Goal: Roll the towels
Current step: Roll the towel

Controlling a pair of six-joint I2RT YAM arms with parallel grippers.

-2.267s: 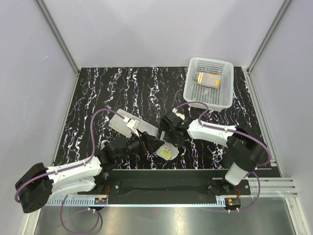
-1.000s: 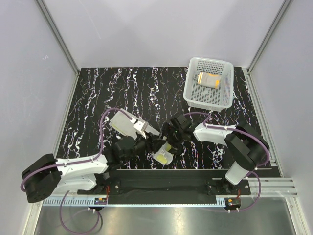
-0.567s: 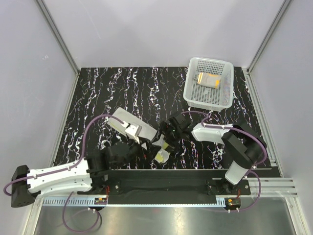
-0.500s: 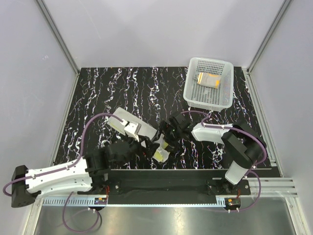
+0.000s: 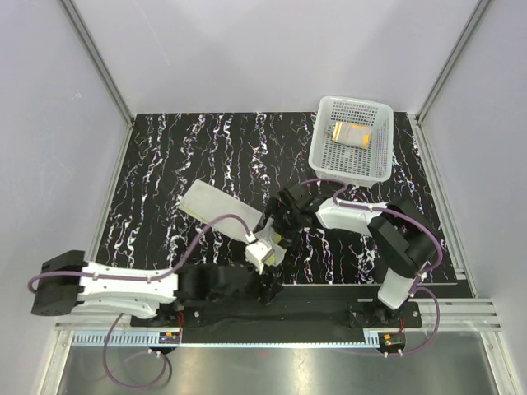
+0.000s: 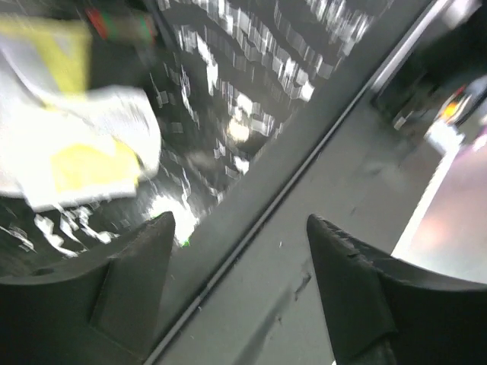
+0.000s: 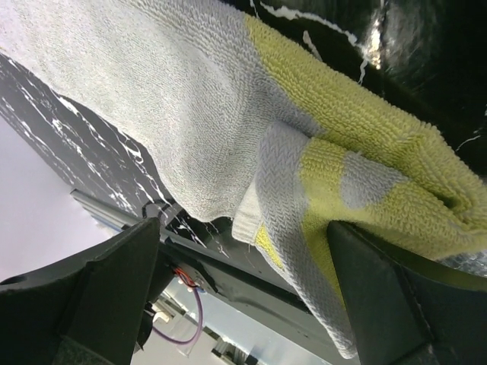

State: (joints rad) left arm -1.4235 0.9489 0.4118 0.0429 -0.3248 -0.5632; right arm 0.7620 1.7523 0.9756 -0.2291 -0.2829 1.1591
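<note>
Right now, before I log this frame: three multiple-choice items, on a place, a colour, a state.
1. Where is the orange towel? A) on the table B) in the white basket C) between the left jaws
2. The towel lying on the table is: A) blue B) red C) yellow and grey-white
3. The left jaws stand: A) apart, empty B) shut on the towel C) shut on the basket
1 B, it lies inside the basket; 2 C, both colours show in the right wrist view; 3 A, only the table edge shows between them.
</note>
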